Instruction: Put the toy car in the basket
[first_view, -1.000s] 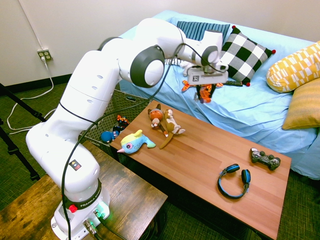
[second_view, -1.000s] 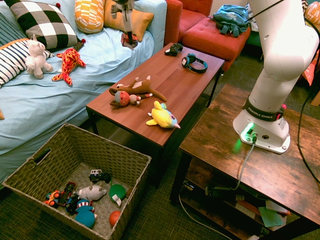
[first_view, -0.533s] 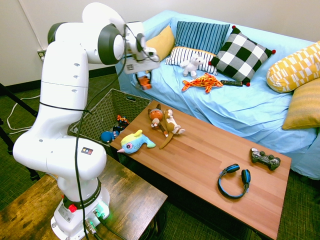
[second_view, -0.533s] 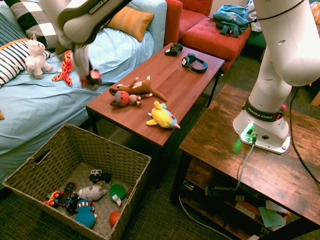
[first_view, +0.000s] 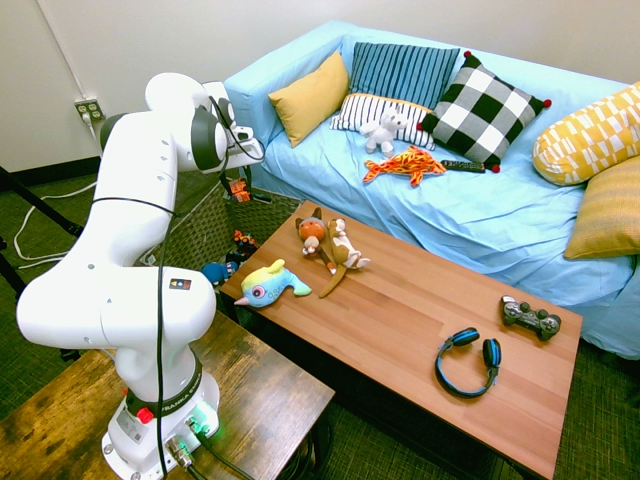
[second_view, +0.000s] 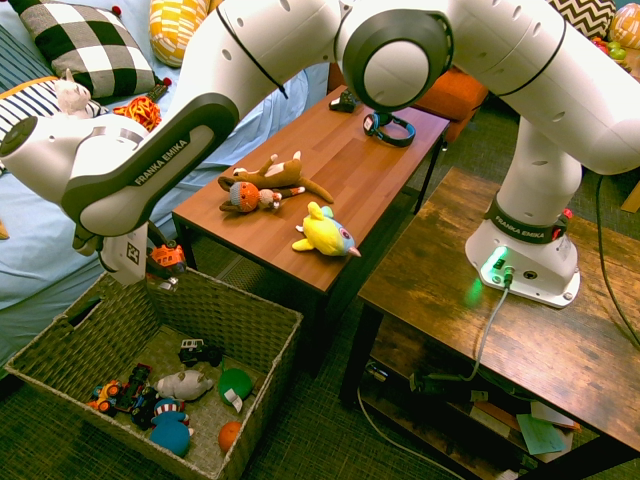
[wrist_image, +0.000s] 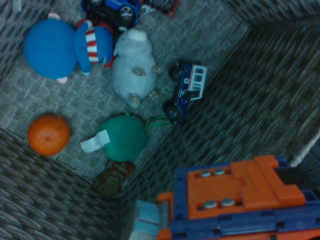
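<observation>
Your tool (second_view: 160, 270) is pinching the toy car (wrist_image: 240, 195), its fingers closed on the orange-and-blue body. You have the car up in the air by the basket (second_view: 225, 325), over the rim nearer the sofa (first_view: 480, 225) in the second exterior view, and the wrist view looks down past it into the woven interior.

Inside the basket, you can see a blue plush (wrist_image: 50, 47) with a red-and-white striped middle beside a grey plush (wrist_image: 132, 67), and a dark blue-and-white toy jeep (wrist_image: 189, 92) near the wall. There is also a green round toy (wrist_image: 125, 137) with a white tag, an orange ball (wrist_image: 48, 135), a small brown toy (wrist_image: 114, 179) against the wall and a blue toy vehicle (wrist_image: 112, 12) (more toys are cut off at the picture's edge).

On your wooden surface (first_view: 420, 300), the yellow-and-blue plush (first_view: 268, 285) lies close to the edge, near the knitted doll (first_view: 313, 235) and the brown monkey plush (first_view: 345, 250). The headphones (first_view: 466, 367) and game controller (first_view: 530, 318) sit well apart from those, near each other. On the sofa, you have a white plush (first_view: 382, 131) just beside the striped orange plush (first_view: 405, 165), in front of the checked pillow (first_view: 485, 110) and its neighbours.
</observation>
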